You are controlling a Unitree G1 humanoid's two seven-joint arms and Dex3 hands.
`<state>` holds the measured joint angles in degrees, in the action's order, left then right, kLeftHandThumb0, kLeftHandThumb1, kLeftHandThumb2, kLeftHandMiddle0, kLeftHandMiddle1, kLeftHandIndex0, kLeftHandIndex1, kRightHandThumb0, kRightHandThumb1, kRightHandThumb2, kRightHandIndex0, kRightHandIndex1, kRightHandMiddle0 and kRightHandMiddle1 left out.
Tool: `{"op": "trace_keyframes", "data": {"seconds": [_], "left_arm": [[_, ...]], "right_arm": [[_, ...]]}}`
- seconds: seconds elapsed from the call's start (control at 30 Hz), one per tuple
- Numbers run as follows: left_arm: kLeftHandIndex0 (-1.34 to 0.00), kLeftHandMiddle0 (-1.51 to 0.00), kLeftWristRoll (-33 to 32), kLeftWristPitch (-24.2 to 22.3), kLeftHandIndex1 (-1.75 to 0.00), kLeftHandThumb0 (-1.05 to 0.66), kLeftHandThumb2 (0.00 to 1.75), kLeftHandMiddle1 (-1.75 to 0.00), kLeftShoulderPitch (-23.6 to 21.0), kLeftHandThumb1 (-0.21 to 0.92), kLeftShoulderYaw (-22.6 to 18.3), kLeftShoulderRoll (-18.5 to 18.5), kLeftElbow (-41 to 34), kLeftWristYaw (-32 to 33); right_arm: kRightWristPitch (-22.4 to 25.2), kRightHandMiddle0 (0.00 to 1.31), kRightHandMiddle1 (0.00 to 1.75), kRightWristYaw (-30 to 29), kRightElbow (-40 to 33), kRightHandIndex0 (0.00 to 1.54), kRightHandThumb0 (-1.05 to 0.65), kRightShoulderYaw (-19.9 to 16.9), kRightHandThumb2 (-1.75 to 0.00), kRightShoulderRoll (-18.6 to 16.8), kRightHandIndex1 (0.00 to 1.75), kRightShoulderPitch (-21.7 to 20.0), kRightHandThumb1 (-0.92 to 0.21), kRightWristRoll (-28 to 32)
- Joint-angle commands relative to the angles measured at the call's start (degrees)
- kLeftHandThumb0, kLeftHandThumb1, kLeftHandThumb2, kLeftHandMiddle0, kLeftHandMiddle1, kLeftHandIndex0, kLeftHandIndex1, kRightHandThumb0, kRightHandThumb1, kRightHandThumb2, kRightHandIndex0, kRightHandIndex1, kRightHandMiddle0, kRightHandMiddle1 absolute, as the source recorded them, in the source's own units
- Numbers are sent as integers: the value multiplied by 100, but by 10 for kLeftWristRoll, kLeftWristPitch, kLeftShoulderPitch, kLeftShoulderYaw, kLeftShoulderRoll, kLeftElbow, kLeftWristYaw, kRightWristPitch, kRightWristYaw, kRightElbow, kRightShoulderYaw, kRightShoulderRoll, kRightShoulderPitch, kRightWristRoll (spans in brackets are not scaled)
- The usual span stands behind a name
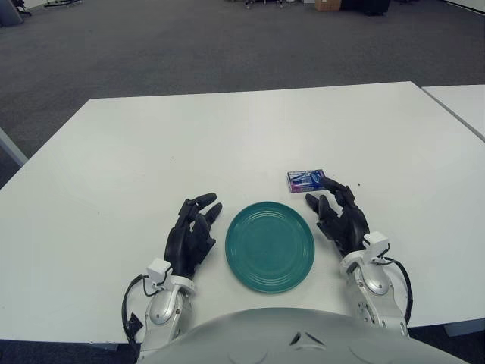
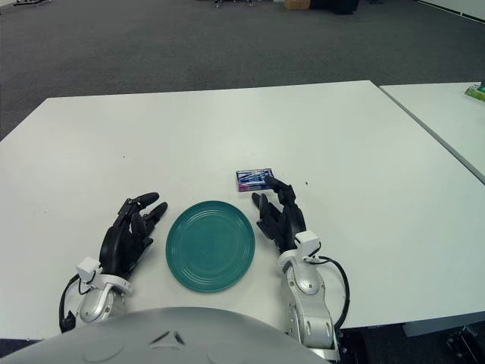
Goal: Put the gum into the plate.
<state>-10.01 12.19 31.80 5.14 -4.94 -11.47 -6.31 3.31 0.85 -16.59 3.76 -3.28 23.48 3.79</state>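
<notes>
While the gum (image 1: 306,180) lies flat on the table (image 1: 227,136), just beyond the plate (image 1: 270,246), the right hand (image 1: 340,218) holds still, fingers loosely spread, empty. Light, stiff, probably slick pack: pinch its long edges. Left hand (image 1: 191,236) idles left of the plate.

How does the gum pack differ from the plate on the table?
The gum pack is a small blue rectangular packet; the plate is a much larger round teal dish. The gum pack lies farther from the robot, just beyond the right hand's fingertips; the plate lies between the right hand and the left hand. Both lie flat on the white table, unheld.
</notes>
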Motion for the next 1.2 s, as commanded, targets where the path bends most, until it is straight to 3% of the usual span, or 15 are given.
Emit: {"op": "trace_keyframes", "data": {"seconds": [0.0,0.37,0.57,0.7,0.83,0.9,1.03,1.17], "left_arm": [[-23,-48,5,0,-107,-90,84,-37,-10,92,0,1,4,3],[-24,-48,7,2,-107,-90,85,-36,-12,92,0,-1,8,3],[-23,-48,11,5,-106,-90,85,-36,-13,92,0,-4,9,5],[-23,-48,14,2,-106,-89,85,-36,-15,92,1,-7,8,7],[-24,-48,9,-1,-106,-88,86,-36,-18,92,-1,-8,11,3],[-24,-49,7,0,-106,-88,86,-37,-18,92,-2,-8,11,1],[-24,-49,4,0,-105,-88,86,-37,-19,92,-1,-10,15,-2],[-23,-49,4,3,-104,-87,85,-37,-20,92,1,-12,17,-2]], "right_arm": [[7,0,80,-1,9,60,-65,-2,-76,1,3,-3,-92,0],[1,0,83,-6,-6,60,-65,1,-72,-2,3,-9,-92,-3],[19,0,85,-19,-79,59,-63,10,-65,3,2,-23,-92,-30],[-41,0,84,-43,-100,57,-63,31,-59,44,1,-33,-92,-152],[-103,0,86,-76,-95,56,-65,39,-55,122,0,-53,-92,-327],[-116,0,86,-88,-92,55,-67,40,-55,141,0,-58,-92,-374],[-80,0,89,-66,-96,52,-72,51,-51,188,0,-112,-92,-509],[-52,0,91,-30,-80,50,-73,70,-47,219,0,-161,-92,-599]]}}
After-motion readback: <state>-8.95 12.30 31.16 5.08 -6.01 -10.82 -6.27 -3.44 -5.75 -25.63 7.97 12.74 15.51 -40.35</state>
